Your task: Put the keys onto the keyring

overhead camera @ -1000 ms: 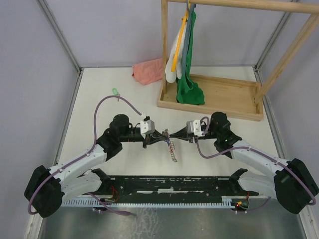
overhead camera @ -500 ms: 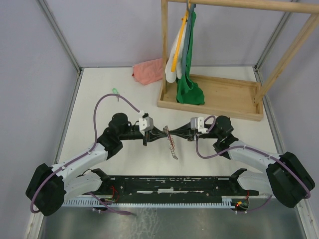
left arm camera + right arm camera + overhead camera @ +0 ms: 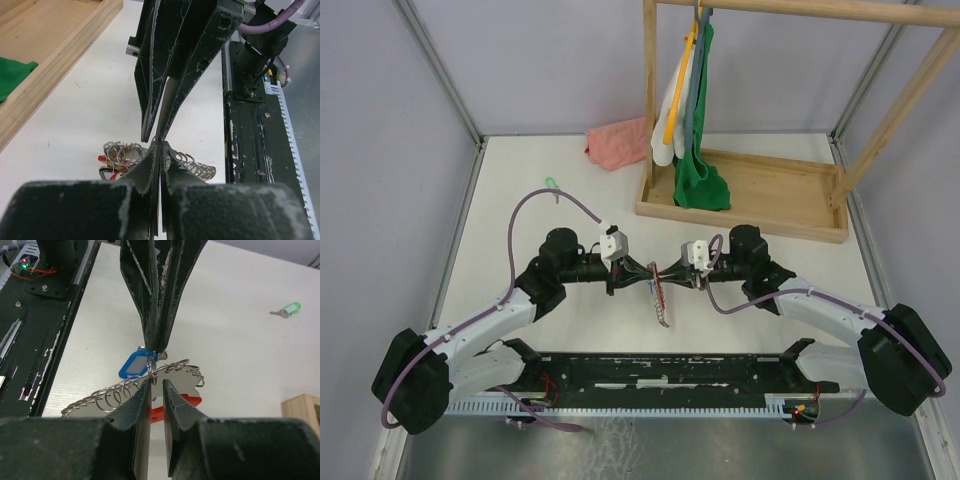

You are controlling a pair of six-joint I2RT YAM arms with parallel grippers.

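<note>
- What has just changed: my right arm, which had backed off a moment ago, is in close again, and the right claw [image 3: 156, 382] has gone from pressed together to slightly parted.
- The left claw [image 3: 156, 351] has finished closing. Its fingers are now pressed flat together, tip to tip with the right claw's.
- I read this as a handover, with the left claw now carrying the load and the right letting go to re-grip.
- The left claw pinches at the small ring of the keyring [image 3: 172, 374]. The blue key [image 3: 133, 365] hangs right at that pinch, though I can't quite tell whether the fingers bite ring wire or key.
- The keyring's coiled strip and red strap [image 3: 176, 407] trail below the two claws, over the middle of the counter [image 3: 240, 355].
- The right claw's narrow gap sits just at the ring and holds nothing that I can see.
- The green key [image 3: 289, 308] lies well apart on the counter, untouched, so at best half the job is done.
</note>
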